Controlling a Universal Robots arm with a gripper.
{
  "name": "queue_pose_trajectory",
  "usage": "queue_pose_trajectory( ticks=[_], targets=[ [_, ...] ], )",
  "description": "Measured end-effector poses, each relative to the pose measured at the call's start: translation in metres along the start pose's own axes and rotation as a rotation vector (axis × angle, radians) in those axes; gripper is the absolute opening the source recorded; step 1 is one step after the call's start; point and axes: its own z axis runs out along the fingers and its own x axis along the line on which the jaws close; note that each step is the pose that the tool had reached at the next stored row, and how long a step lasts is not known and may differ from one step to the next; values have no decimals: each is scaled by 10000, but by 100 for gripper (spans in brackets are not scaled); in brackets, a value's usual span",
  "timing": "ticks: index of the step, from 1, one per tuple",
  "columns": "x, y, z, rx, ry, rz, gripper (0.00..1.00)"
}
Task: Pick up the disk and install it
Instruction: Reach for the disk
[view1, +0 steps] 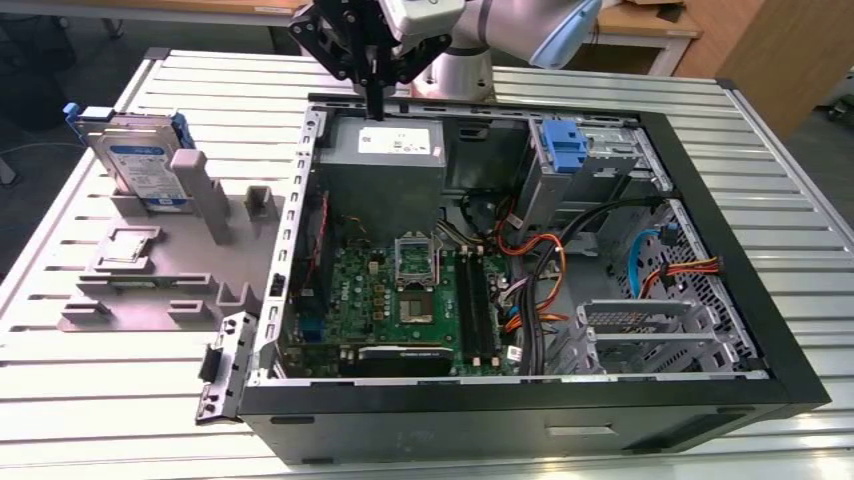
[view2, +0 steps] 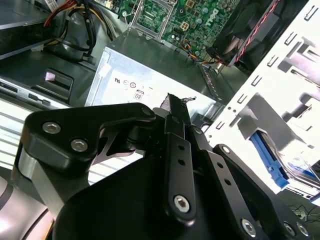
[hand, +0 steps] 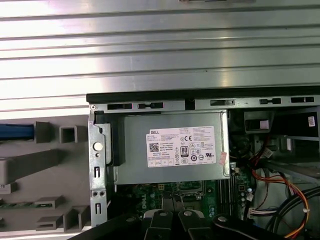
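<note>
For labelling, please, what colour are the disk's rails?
Blue; the disk shows best in the exterior view.

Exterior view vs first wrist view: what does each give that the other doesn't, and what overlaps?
Exterior view: the disk standing upright in the grey fixture at the exterior view's left, the gripper shut and empty above the power supply, and a blue bracket in the drive bay. First wrist view: the power supply's white sticker seen square-on, with the case's slotted rim. Both: power supply, motherboard, fixture, slatted table.
</note>
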Motion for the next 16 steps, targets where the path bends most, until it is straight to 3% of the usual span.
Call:
queue_pose_trajectory(
  ticks=[16],
  targets=[
    [47,-4,-2,1,0,0,11]
  ],
)
